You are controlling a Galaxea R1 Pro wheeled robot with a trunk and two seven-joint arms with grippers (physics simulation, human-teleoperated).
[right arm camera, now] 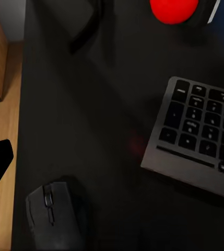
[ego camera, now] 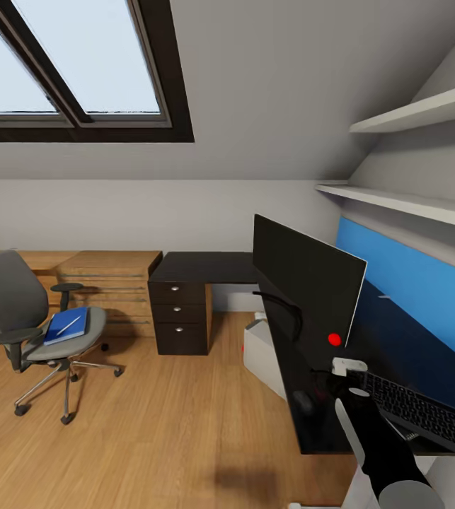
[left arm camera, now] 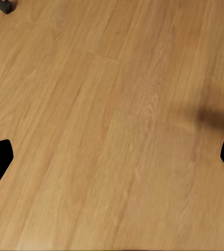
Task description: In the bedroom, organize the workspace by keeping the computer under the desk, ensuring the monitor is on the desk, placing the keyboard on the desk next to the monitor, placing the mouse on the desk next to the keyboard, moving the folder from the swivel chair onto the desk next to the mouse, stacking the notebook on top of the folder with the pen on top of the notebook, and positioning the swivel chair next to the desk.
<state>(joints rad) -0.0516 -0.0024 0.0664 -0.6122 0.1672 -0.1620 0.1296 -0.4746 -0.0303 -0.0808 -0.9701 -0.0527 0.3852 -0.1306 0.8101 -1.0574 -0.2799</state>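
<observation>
The grey swivel chair [ego camera: 15, 311] stands on the floor at the left, away from the desk. On its seat lies the blue folder [ego camera: 66, 325] with the thin white pen [ego camera: 72, 325] on top. The notebook is out of view. The black desk [ego camera: 199, 267] carries the wide monitor [ego camera: 305, 283], the keyboard [ego camera: 425, 413] [right arm camera: 200, 136] and the black mouse [ego camera: 303, 401] [right arm camera: 57, 214]. The pale computer [ego camera: 262, 353] sits under the desk. My right gripper [ego camera: 330, 385] [right arm camera: 112, 162] hovers open over the desk between mouse and keyboard. My left gripper [left arm camera: 112, 157] hangs open over bare floor.
A light wooden drawer chest [ego camera: 107, 283] stands against the back wall behind the chair. White shelves [ego camera: 411, 205] and a blue panel [ego camera: 411, 283] run along the right wall. A skylight [ego camera: 78, 63] sits in the sloped ceiling. Wooden floor [ego camera: 170, 424] lies between me and the chair.
</observation>
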